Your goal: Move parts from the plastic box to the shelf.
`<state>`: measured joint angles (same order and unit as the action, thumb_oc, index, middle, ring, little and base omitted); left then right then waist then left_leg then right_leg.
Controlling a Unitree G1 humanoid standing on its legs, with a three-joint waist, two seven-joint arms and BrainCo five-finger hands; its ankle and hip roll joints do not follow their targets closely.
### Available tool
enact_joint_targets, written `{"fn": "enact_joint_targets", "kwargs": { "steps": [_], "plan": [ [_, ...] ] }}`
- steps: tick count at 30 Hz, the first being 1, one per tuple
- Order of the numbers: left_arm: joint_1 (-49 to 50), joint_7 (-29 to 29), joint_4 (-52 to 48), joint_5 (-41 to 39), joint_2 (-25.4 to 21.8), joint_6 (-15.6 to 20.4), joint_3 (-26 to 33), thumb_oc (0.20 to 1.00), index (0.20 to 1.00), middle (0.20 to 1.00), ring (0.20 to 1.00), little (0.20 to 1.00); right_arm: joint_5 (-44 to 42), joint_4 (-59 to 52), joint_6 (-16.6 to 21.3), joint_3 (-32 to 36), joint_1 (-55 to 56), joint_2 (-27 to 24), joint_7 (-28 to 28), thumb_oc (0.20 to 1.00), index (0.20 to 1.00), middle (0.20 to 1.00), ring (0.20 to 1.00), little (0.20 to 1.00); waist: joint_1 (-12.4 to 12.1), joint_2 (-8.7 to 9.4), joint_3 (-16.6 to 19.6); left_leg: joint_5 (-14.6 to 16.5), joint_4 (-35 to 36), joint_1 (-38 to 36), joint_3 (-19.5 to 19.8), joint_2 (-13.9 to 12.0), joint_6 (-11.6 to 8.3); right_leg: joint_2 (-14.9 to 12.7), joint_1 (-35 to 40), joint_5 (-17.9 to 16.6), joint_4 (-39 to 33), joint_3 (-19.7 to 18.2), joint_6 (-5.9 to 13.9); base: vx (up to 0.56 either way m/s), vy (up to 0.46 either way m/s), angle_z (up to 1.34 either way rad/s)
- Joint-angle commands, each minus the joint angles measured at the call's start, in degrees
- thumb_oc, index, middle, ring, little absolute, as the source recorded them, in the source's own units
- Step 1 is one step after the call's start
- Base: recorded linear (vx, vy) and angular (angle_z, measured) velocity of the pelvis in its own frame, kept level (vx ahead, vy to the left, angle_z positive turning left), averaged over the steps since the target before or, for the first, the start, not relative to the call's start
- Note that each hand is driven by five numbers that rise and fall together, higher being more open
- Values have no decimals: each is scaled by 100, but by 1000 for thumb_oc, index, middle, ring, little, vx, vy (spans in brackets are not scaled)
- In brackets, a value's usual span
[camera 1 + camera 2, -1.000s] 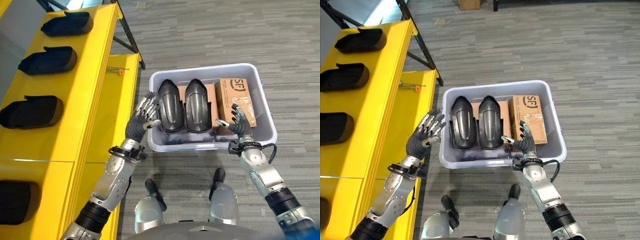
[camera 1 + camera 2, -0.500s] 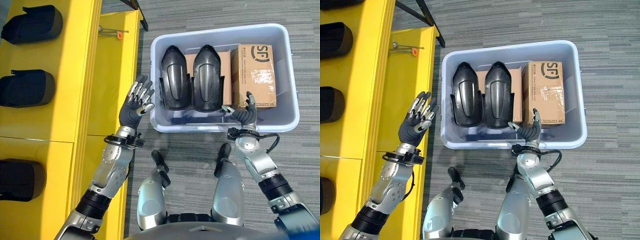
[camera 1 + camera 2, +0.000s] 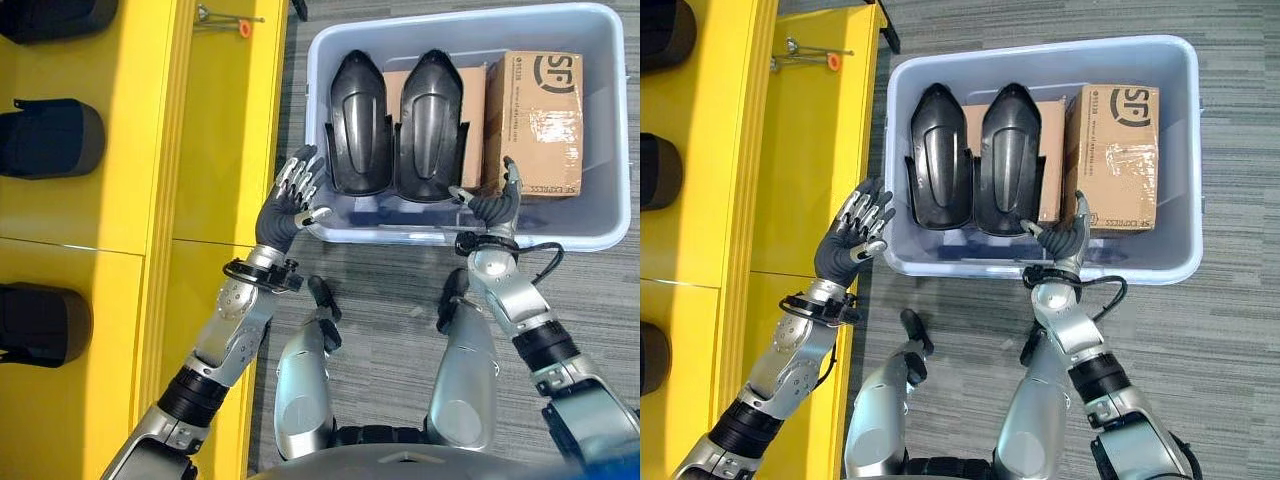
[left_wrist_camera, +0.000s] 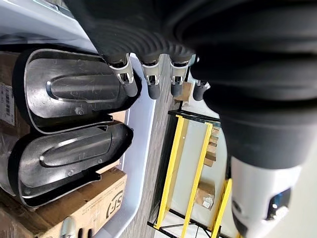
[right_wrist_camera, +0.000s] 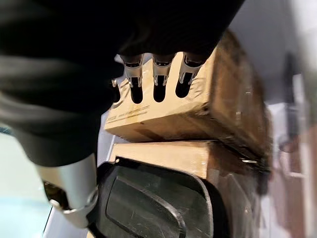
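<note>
Two glossy black moulded plastic shells, the left one [image 3: 359, 123] and the right one [image 3: 430, 122], lying side by side inside the pale grey plastic box [image 3: 612, 215], against its left half. Each long and rounded, with a raised central ridge and flared side flanges. Long axes parallel, running from the box's near wall to its far wall, tapered tips towards the far wall, broad ends at the near wall. Resting partly on a flat brown cardboard carton [image 3: 476, 85]; a taller taped brown cardboard carton [image 3: 541, 110] filling the box's right end.

Left hand [image 3: 283, 208] spread, fingers straight, held just outside the box's near-left corner, holding nothing. Right hand [image 3: 491, 203] at the near rim, thumb and fingers splayed, tips by the taller carton's near end and the right shell's broad end, gripping nothing.

More dark parts [image 3: 52, 137] ranged along the yellow metal shelf [image 3: 215, 120] left of the box.

Compared with half a second ago, left hand closer to the box's corner; whole scene shifted with the camera.
</note>
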<state>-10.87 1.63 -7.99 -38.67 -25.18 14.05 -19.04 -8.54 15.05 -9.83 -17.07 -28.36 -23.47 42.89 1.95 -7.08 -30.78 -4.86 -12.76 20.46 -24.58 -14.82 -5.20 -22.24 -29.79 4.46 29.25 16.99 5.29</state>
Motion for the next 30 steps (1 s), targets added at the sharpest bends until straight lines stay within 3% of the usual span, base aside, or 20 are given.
{"fn": "enact_joint_targets", "kwargs": {
  "steps": [1, 8, 16, 17, 20, 27, 30],
  "plan": [
    [21, -140, -736, 221, -197, 95, -47, 1000, 1000, 1000, 1000, 1000, 340, -4, 11, 30, -254, -13, 129, 1000, 1000, 1000, 1000, 1000, -161, 15, 99, 771, -361, 313, 184, 296, 115, 570, -66, 874, 593, 19, -162, -4, 7, 6],
    [-144, -14, -740, 246, -211, 28, -228, 1000, 1000, 1000, 1000, 1000, 1350, 137, 312, 201, -753, -273, 421, 1000, 1000, 1000, 1000, 1000, -224, -78, 99, 784, -410, 527, 226, 367, 155, 564, -260, 917, 745, 19, -153, -1, 16, 3],
    [-254, -114, -604, 162, -198, 18, -328, 1000, 1000, 1000, 1000, 1000, 992, 455, -66, 264, -1042, -300, 877, 1000, 1000, 1000, 1000, 1000, -263, -180, 99, 811, -440, 598, 214, 401, 158, 526, -359, 973, 844, 16, -172, 0, 4, 0],
    [-275, -163, -561, 236, -197, -22, -404, 1000, 1000, 1000, 1000, 1000, 795, 867, -10, 285, -1116, -265, 960, 1000, 1000, 1000, 1000, 1000, -290, -211, 99, 815, -448, 621, 224, 414, 161, 514, -379, 976, 862, 22, -177, 0, 0, 0],
    [-486, -142, -222, 105, -161, 155, -712, 1000, 1000, 1000, 1000, 1000, 249, 2485, 666, 253, -1583, -205, 753, 1000, 1000, 1000, 1000, 1000, -406, -373, 99, 804, -484, 776, 259, 436, 171, 473, -522, 1019, 967, 52, -222, -27, -2, 2],
    [-688, -75, -78, 27, -42, 208, -867, 1000, 1000, 1000, 1000, 1000, 194, 3346, 803, 119, -2168, -379, 606, 1000, 1000, 1000, 1000, 1000, -513, -538, 99, 801, -552, 911, 310, 470, 141, 376, -705, 1127, 1195, 76, -290, -11, -1, 2],
    [-724, -56, -34, -20, -36, 213, -898, 1000, 1000, 1000, 1000, 1000, 636, 3666, 742, -12, -2383, -449, 541, 1000, 1000, 1000, 1000, 1000, -563, -585, 99, 797, -570, 965, 338, 477, 132, 345, -760, 1151, 1257, 102, -301, -8, -5, 3]
  ]
}}
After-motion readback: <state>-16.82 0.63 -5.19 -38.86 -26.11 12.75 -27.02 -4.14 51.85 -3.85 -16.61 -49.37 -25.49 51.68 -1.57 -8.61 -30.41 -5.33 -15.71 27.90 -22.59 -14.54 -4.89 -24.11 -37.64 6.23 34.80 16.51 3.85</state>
